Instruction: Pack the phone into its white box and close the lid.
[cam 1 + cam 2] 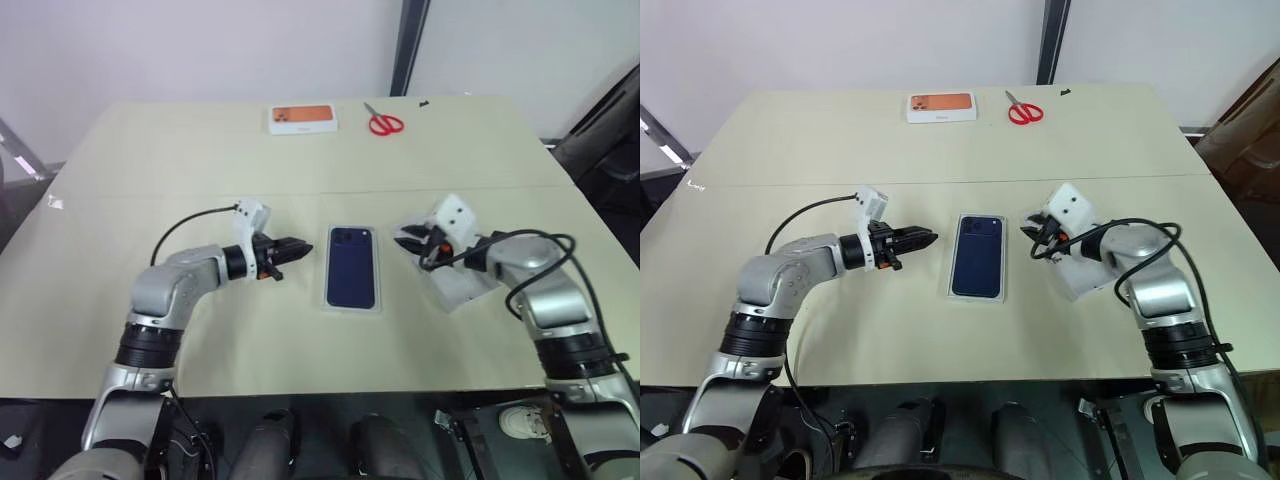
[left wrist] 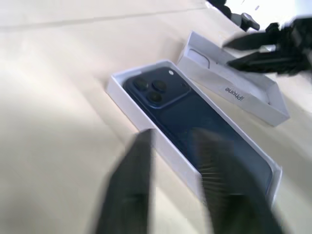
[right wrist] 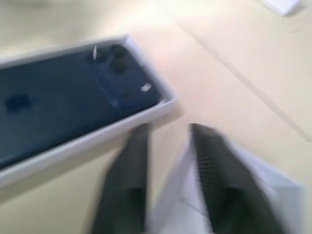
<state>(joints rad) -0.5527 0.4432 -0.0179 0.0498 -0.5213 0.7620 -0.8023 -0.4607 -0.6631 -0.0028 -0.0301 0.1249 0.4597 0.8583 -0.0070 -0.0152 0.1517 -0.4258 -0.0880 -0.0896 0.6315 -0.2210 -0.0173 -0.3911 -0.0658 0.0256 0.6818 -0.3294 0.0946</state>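
Note:
The dark navy phone (image 1: 351, 265) lies back up, camera cluster at the far end, inside the shallow white box (image 1: 352, 310) at the middle of the table. My left gripper (image 1: 300, 247) hovers just left of the box, pointing at it, fingers (image 2: 131, 165) apart and empty. The lid (image 1: 458, 287) rests inside up to the right of the box. My right gripper (image 1: 405, 240) hangs over the lid's far end, aimed toward the phone's camera corner. It is open, and its fingers (image 3: 209, 161) hold nothing.
A white-and-orange flat box (image 1: 302, 118) and red scissors (image 1: 383, 122) lie at the far edge of the beige table (image 1: 200, 340). A seam crosses the table behind the grippers. Dark equipment stands off the table's right side.

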